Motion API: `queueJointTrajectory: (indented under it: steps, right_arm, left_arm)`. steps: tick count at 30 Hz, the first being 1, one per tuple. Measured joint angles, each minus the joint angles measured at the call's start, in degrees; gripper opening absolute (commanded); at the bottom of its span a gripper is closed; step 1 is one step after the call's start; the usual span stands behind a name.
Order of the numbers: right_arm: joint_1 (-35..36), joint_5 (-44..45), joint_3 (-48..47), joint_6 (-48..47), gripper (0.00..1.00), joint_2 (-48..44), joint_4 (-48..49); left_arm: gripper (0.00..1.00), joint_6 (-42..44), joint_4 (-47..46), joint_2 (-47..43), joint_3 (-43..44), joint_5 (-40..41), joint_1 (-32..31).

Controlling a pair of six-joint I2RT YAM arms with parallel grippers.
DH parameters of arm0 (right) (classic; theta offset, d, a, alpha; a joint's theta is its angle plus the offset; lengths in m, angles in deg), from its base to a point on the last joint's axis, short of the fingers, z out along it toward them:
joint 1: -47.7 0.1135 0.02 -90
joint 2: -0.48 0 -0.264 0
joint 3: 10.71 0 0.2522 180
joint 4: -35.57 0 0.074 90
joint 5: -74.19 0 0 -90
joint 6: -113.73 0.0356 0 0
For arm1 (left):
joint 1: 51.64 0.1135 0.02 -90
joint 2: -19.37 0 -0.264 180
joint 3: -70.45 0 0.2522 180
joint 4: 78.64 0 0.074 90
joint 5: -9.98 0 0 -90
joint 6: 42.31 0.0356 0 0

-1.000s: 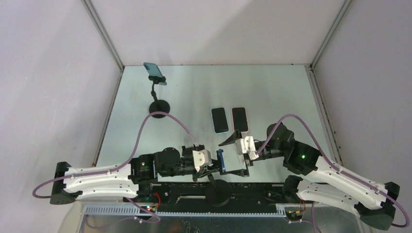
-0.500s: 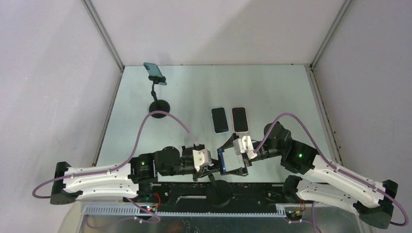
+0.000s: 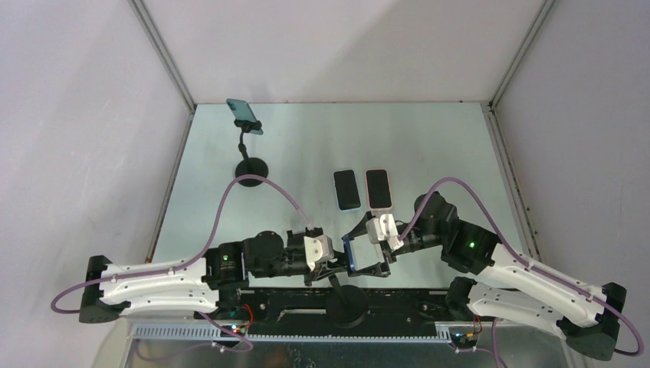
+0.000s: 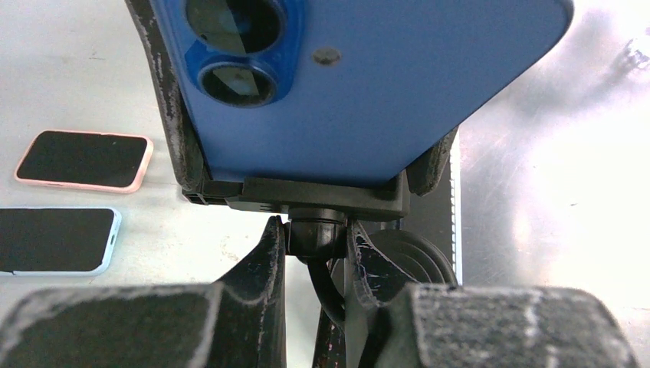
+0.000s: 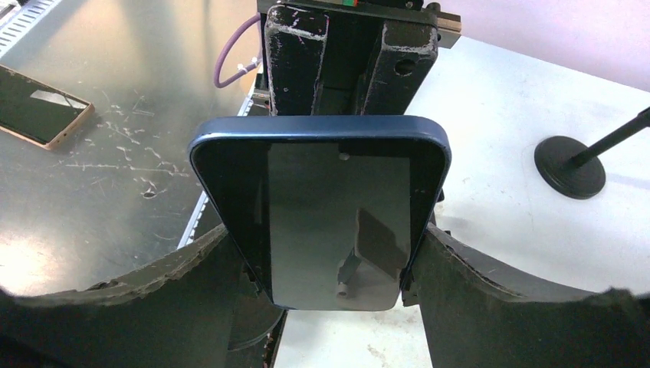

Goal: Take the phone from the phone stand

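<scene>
With the glossy blue phone [image 5: 318,211] cradled in the black round-based phone stand [image 3: 343,304] at the surface's near edge, left arm [image 3: 153,280] jaws clamped on its neck and right arm [image 3: 490,264] jaws apart astride the phone, a skewed pull could topple both.

Bright, even overhead light casts only soft shadows. Glare whitens the metal table [image 4: 567,138] toward its near edge. The phone [image 5: 322,230] screen mirrors, and the wrist-view foregrounds blur.

Phone [image 4: 368,84] blue; phone stand [image 4: 318,195] black; pink-cased phone [image 4: 84,159]; pale-blue-cased phone [image 4: 57,240]; table [image 4: 552,192] scratched silver.
</scene>
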Motion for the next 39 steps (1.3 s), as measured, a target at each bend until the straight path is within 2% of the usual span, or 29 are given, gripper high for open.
queueJointTrajectory:
  steps: [2,3,5,7,10,13,29,39]
  right_arm:
    - [0.0,0.0,0.0,0.15,0.4,0.07,0.04]
    - [0.0,0.0,-0.02,0.17,0.31,0.07,0.04]
    - [0.0,0.02,-0.02,0.17,0.21,0.07,0.07]
    - [0.0,0.07,-0.02,0.26,0.14,0.04,0.13]
    - [0.0,0.42,-0.02,0.39,0.1,-0.02,0.15]
    - [0.04,0.5,-0.02,0.37,0.0,-0.2,0.17]
    - [-1.03,3.04,0.0,-1.03,0.0,0.09,1.11]
    - [-7.37,-5.09,1.33,-0.76,0.0,0.76,4.9]
  left_arm:
    - [0.0,0.0,0.0,0.0,0.0,0.0,0.0]
    - [0.0,0.0,0.0,0.0,0.0,0.02,0.0]
    - [0.0,-0.02,0.0,0.0,0.0,0.11,0.0]
    - [0.0,-0.07,0.0,0.0,0.0,0.22,-0.02]
    - [0.0,-0.09,0.0,-0.02,0.0,0.22,-0.02]
    - [0.0,0.0,0.28,0.0,0.31,-0.11,0.02]
    - [0.0,2.19,1.09,2.64,2.58,1.77,-0.04]
    - [0.0,2.99,-0.81,4.04,3.13,5.68,-1.31]
